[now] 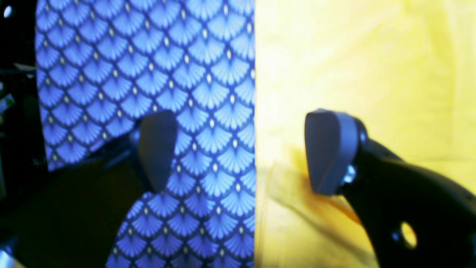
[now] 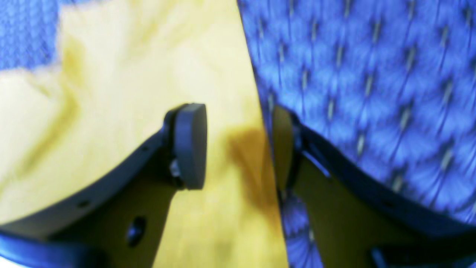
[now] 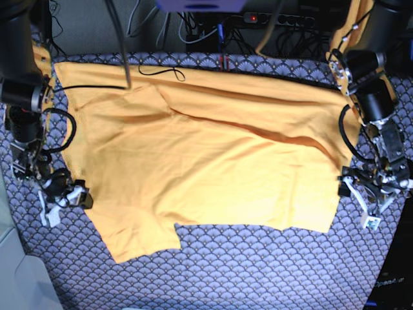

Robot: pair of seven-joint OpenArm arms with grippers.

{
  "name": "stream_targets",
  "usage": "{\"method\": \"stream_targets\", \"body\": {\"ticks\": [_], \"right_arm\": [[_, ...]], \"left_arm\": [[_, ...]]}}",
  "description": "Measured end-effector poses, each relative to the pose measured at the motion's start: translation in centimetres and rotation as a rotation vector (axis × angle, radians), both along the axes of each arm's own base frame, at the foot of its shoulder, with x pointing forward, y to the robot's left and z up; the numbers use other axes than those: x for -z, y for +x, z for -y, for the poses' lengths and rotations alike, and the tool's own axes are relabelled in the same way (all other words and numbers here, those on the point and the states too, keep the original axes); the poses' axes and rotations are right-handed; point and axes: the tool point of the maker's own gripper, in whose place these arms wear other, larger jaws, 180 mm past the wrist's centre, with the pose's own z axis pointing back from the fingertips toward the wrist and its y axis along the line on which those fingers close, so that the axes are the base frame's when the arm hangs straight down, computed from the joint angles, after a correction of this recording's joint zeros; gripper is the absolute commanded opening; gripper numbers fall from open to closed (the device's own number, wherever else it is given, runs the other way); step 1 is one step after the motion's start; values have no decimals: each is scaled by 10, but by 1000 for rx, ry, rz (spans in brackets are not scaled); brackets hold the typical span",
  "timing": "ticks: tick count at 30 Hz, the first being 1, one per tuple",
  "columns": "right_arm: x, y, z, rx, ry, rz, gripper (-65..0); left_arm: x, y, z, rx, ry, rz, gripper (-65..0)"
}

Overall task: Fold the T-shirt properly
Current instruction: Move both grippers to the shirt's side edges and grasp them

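- T-shirt (image 3: 206,161): orange-yellow, plain, spread across the middle of the surface, partly folded; one sleeve juts toward the camera at the near edge, and creases run diagonally across the body.
- Left hand (image 1: 241,152): jaws wide open, holding nothing; they straddle a straight side edge of the shirt, one finger over the patterned cloth, the other over the yellow fabric.
- Right hand (image 2: 238,147): jaws partly open, empty; also astride a shirt edge, the inner finger (image 2: 191,145) above the fabric, the other at the border of the patterned cloth.
- Step in hand (judgement): taking hold of the two opposite side edges before the next fold.
- Doing it well (judgement): lower each hand until one finger slides under the hem, and close only once the fabric sits well between the pads. Pinch the shirt alone, not the cloth beneath. Lift both sides evenly so the creases do not deepen.
- Surface: covered by a blue-grey scallop-patterned cloth (image 3: 258,271), lying flat, visible all round the shirt.
- Room: power strip (image 3: 277,19) and dark cables (image 3: 161,70) along the far edge, one cable lying on the shirt.
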Motion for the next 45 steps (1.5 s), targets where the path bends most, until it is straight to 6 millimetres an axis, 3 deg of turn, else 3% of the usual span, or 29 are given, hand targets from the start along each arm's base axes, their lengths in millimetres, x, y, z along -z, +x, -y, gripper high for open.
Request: {"method": "stream_targets", "body": {"ticks": [9, 12, 16, 18, 21, 27, 29, 34, 40, 45], "right_arm": [[9, -8, 0, 11, 7, 4, -369], [11, -9, -3, -5, -5, 0, -449], [13, -9, -12, -41, -22, -10, -602], [14, -7, -18, -47, -13, -8, -639], [12, -6, -19, -49, -14, -5, -640], [9, -3, -17, -48, -16, 1, -640], [9, -3, -17, -48, -15, 0, -640], [9, -3, -18, -49, -16, -1, -640], [9, -4, -17, -48, -17, -1, -640], [9, -4, -13, -44, -23, -3, -640]], "left_arm": [[-15, 5, 1, 3, 18, 45, -132], [-17, 7, 4, 6, 16, 53, -132], [-14, 10, 12, 17, 0, 57, -132], [-22, 18, 16, 30, -4, 106, -132], [-28, 35, 15, -32, -46, 195, -132], [11, 42, 34, -63, -161, 220, -130], [18, 53, 43, -71, -215, 232, -130], [7, 85, 67, -67, -337, 298, -130], [13, 91, 45, -191, -255, 328, -130], [24, 87, 49, -190, -254, 309, -130]]}}
